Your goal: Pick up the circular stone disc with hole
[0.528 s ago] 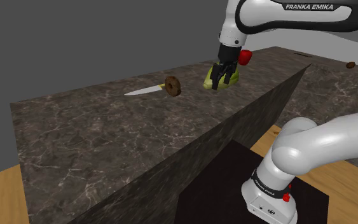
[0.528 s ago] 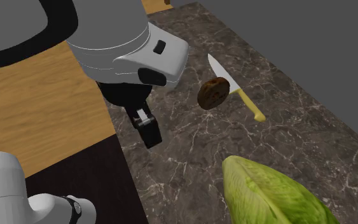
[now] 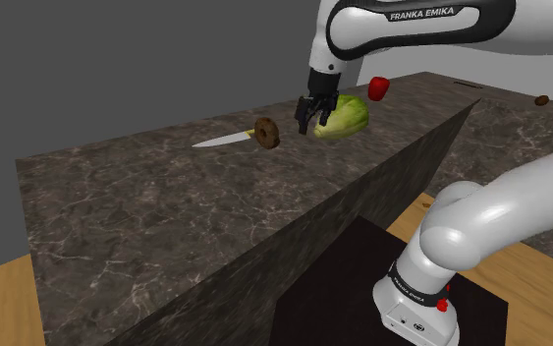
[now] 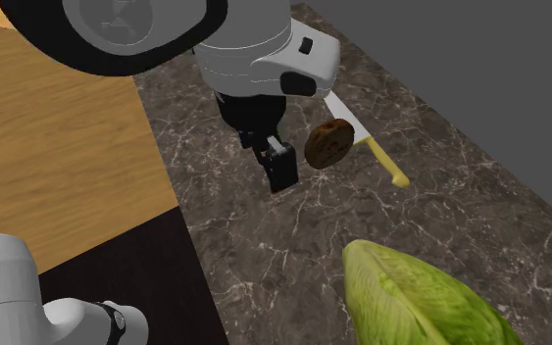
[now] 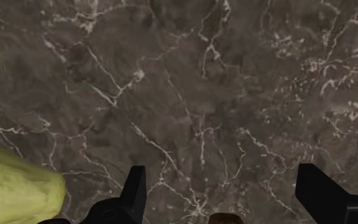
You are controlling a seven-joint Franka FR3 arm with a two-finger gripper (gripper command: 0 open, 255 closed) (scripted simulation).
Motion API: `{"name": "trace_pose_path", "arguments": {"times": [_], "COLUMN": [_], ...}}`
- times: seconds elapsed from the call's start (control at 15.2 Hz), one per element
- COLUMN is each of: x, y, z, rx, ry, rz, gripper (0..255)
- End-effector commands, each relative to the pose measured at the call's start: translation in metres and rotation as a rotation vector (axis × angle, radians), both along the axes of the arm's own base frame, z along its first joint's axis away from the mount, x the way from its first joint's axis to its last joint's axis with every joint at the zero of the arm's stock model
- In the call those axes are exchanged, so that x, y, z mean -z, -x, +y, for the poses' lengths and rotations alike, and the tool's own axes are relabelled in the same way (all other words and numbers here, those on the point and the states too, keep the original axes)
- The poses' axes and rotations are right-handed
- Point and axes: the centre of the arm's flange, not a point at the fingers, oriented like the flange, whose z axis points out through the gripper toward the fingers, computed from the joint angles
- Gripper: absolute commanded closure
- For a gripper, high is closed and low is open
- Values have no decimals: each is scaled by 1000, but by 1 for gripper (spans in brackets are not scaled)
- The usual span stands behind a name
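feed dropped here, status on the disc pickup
Gripper open, empty. Brown disc beside it, not gripped. Knife right by disc, lettuce nearby.

Brown disc [image 3: 267, 133] with 1 hole stands on edge on the marbled counter [image 3: 146, 206], apparently touching a knife [image 3: 217, 142].

White arm [image 3: 416, 22] is reaching out up high, wrist bent so the black tool [image 3: 309, 120] points down. Its fingers [image 5: 135, 188] are spread wide apart, gripping nothing.

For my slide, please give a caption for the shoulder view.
Open gripper hovers over the dark counter, near the brown disc and lettuce.
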Motion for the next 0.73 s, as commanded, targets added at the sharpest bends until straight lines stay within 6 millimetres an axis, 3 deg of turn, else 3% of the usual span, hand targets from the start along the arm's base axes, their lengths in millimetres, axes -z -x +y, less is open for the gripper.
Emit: {"name": "trace_pose_path", "arguments": {"times": [0.0, 0.66], "x": [4, 17], "y": [-21, -137], "z": [5, 32], "rx": [5, 31], "ry": [8, 51], "rz": [-20, -113], "gripper": [0, 0]}}
